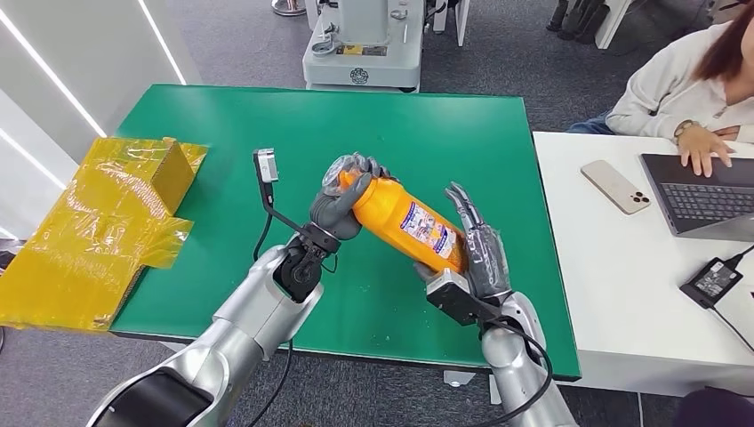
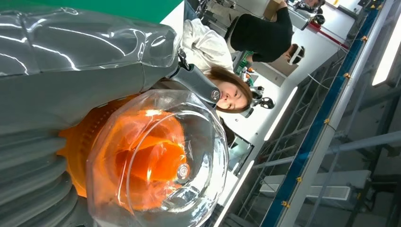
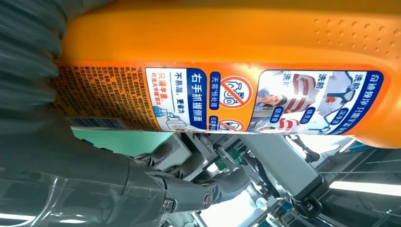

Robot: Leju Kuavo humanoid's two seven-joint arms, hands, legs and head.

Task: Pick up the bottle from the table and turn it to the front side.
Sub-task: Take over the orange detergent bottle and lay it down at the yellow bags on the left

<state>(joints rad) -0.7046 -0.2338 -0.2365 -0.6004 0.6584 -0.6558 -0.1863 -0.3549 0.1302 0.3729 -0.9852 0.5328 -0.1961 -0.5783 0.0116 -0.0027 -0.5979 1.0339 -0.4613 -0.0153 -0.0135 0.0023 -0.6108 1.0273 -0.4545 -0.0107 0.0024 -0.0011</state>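
The bottle (image 1: 407, 222), orange with a printed label, is held in the air above the green counter (image 1: 427, 124) between both hands, its long axis tilted from lying flat: the cap end points up and away to the robot's left, the base down toward its right. The right hand (image 1: 476, 245) presses against the base end, fingers stretched along the bottle's side with the thumb under it; the right wrist view shows the label (image 3: 265, 101) with blue and white panels and small print facing that camera, close by. The left hand (image 1: 342, 197) wraps its fingers round the neck and cap end, and the left wrist view shows the clear domed cap (image 2: 156, 161) over an orange top right beside the grey thumb. Farther left on the counter lies a heap of yellow film (image 1: 98, 231). On the white desk to the right rest a phone (image 1: 615, 187), a laptop (image 1: 702, 191) and a black adapter (image 1: 713, 280), with a person (image 1: 685, 80) seated beyond, one hand on the keyboard.
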